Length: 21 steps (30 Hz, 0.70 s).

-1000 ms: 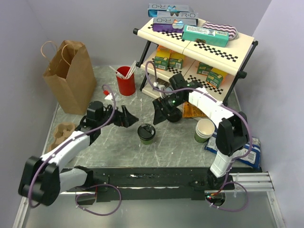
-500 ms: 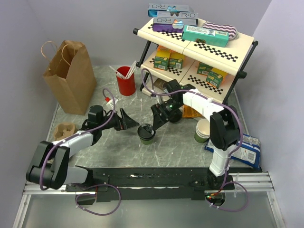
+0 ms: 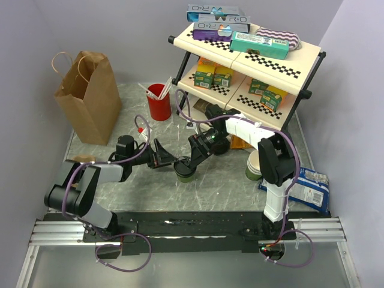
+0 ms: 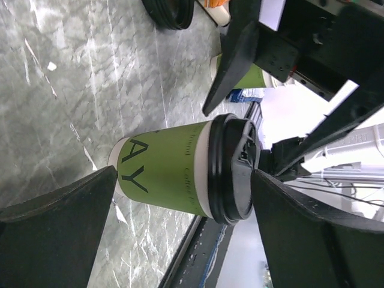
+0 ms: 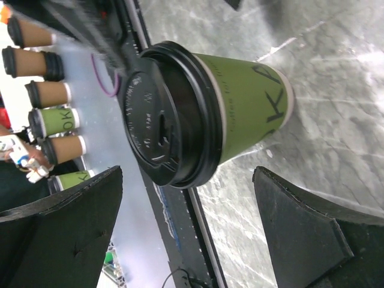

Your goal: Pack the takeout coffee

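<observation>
The takeout coffee (image 3: 185, 170), a green paper cup with a black lid, stands upright on the marble table between my two grippers. My left gripper (image 3: 170, 161) reaches in from the left, jaws wide open. In the left wrist view the cup (image 4: 171, 174) sits just beyond the fingertips, and the left gripper (image 4: 183, 180) spans it from base to lid without gripping. My right gripper (image 3: 193, 157) comes from the upper right, also open. In the right wrist view the cup (image 5: 240, 114) and its lid (image 5: 162, 120) lie ahead of the open right gripper (image 5: 187, 174), untouched.
A brown paper bag (image 3: 87, 96) stands at the back left, and a red cup with sticks (image 3: 159, 102) behind the coffee. A three-tier shelf (image 3: 258, 57) holds boxes at the back right. A stack of lidless green cups (image 3: 258, 165) and a blue packet (image 3: 313, 187) sit at the right.
Both grippers have closed in on the cup, the left stretching right and low, the right coming down and left. The cup has not moved. Both jaws stay open.
</observation>
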Available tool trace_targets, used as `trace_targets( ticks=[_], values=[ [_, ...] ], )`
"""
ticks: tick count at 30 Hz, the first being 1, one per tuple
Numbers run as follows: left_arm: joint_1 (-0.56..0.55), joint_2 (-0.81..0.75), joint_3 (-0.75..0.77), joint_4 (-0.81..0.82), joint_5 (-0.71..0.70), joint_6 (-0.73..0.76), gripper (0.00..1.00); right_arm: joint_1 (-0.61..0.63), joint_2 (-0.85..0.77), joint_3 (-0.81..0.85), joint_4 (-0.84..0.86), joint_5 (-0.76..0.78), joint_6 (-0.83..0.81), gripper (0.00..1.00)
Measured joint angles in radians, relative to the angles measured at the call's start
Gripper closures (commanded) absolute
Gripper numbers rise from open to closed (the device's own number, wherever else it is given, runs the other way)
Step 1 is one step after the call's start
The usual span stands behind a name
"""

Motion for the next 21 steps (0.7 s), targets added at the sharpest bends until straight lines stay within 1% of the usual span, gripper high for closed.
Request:
trace_targets(
  ticks=[10,21],
  values=[
    [0.0,0.122,0.006,0.125,0.036,-0.08,0.01,0.0,0.009,-0.031,-0.001,-0.068,-0.039,0.05],
    [0.0,0.184,0.037,0.171,0.057,-0.101,0.0,0.002,0.055,-0.069,0.06,-0.093,-0.017,0.05]
  ],
)
